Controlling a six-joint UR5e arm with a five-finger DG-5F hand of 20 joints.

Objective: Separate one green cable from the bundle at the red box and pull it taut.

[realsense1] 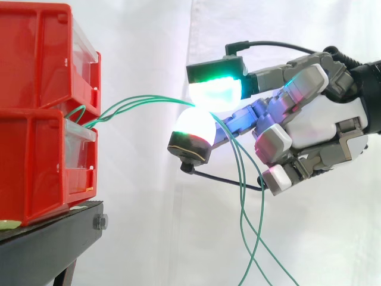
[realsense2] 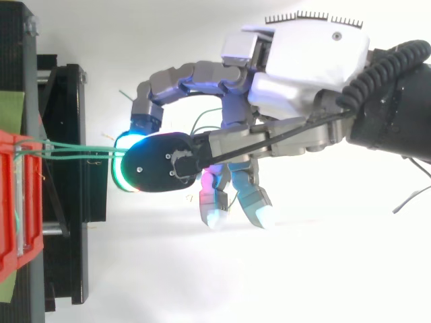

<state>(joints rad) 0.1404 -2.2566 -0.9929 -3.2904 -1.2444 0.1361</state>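
White curtain behind. Hand (realsense1: 318,122) pinches green cables (realsense1: 155,98) between glowing pads (realsense1: 215,92). Cables run from red box (realsense1: 36,161) ahead of hand, then hang loose under hand. Grab done; several strands seem caught. Picking one and pulling tight left to do.

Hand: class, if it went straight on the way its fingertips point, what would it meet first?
Most likely the front of the stacked red bins, about where the green cables it pinches emerge. The hand points left; the gap between looks free otherwise, though depth is hard to judge.
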